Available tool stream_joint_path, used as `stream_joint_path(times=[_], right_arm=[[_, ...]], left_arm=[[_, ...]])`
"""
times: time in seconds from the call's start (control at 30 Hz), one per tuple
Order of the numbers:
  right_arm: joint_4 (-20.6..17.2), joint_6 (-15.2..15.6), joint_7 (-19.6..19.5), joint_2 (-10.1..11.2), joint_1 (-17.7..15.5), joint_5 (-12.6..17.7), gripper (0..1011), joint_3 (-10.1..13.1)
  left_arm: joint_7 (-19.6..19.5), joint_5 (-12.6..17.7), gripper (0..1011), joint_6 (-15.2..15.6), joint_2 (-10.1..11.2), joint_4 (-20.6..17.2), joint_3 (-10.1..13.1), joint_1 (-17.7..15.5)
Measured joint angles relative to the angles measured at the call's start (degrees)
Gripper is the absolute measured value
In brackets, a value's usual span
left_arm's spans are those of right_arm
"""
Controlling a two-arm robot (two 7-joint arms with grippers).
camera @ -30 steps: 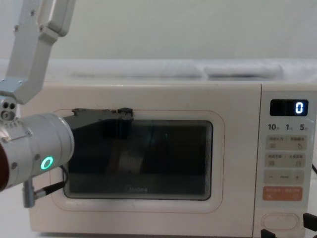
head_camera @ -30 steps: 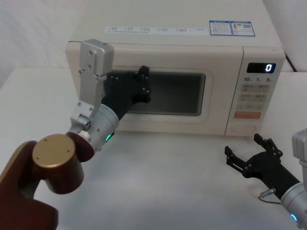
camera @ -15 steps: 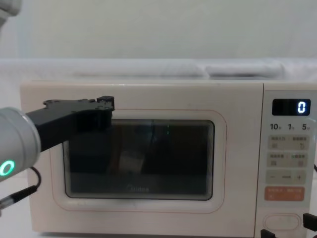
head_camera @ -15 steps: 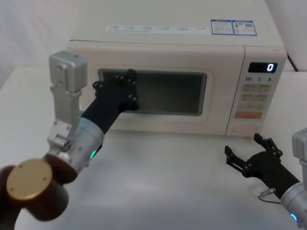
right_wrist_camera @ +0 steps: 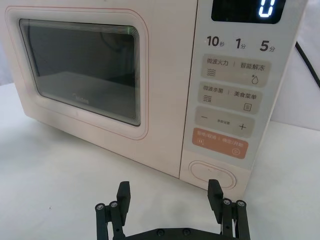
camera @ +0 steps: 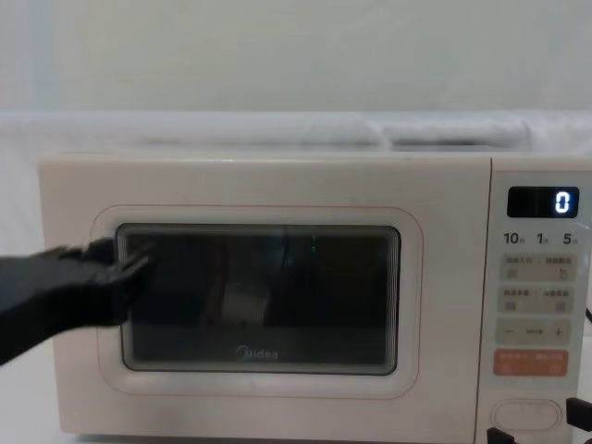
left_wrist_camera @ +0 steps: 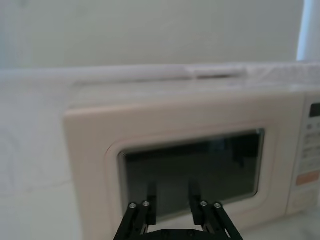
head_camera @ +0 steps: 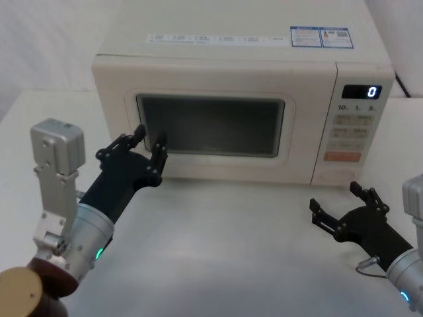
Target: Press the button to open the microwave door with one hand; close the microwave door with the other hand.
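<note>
The cream microwave stands at the back of the table with its display showing "0". The microwave door is shut flush. My left gripper is open and hovers just in front of the door's lower left corner, apart from it; it shows dark at the left in the chest view. My right gripper rests open low over the table, in front of the control panel. The wide cream button lies just beyond its fingertips, untouched.
The microwave sits on a white table against a pale wall. A black power cord runs off behind its right side. A thin cable loop hangs at my right wrist. Open tabletop lies between the two arms.
My left gripper has drawn back from the door window, down and toward me, and its arm has dropped low. The door stays shut. The right gripper has not moved.
</note>
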Motion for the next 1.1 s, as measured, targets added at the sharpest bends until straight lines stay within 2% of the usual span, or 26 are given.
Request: stream_joint_path(times=[0.07,0.2,0.23,0.3,0.43,0.5,0.53,0.67,1.1], right_arm=[[0.0,0.0,0.0,0.0,0.0,0.0,1002,0.0],[0.0,0.0,0.0,0.0,0.0,0.0,1002,0.0],[0.0,0.0,0.0,0.0,0.0,0.0,1001,0.0],[0.0,0.0,0.0,0.0,0.0,0.0,1002,0.0],[0.0,0.0,0.0,0.0,0.0,0.0,1002,0.0],[0.0,0.0,0.0,0.0,0.0,0.0,1002,0.0],[0.0,0.0,0.0,0.0,0.0,0.0,1002,0.0],[0.0,0.0,0.0,0.0,0.0,0.0,1001,0.0],[0.0,0.0,0.0,0.0,0.0,0.0,1001,0.0]], left_arm=[[0.1,-0.2,426,-0.6,0.1,0.3,-0.8,1.2],[0.3,-0.6,572,-1.7,0.1,1.6,-2.5,3.4],[0.3,-0.6,572,-1.7,0.1,1.6,-2.5,3.4],[0.4,-0.8,683,-2.3,0.0,2.4,-3.3,4.3],[0.4,-0.9,771,-2.8,-0.2,3.4,-4.0,5.0],[0.6,-0.9,870,-3.0,-0.5,4.8,-4.3,5.4],[0.6,-0.8,888,-3.0,-0.6,5.2,-4.4,5.4],[0.7,-0.8,981,-3.0,-0.6,5.3,-4.4,5.4],[0.6,-0.8,1001,-3.0,-0.5,4.7,-4.2,5.3]])
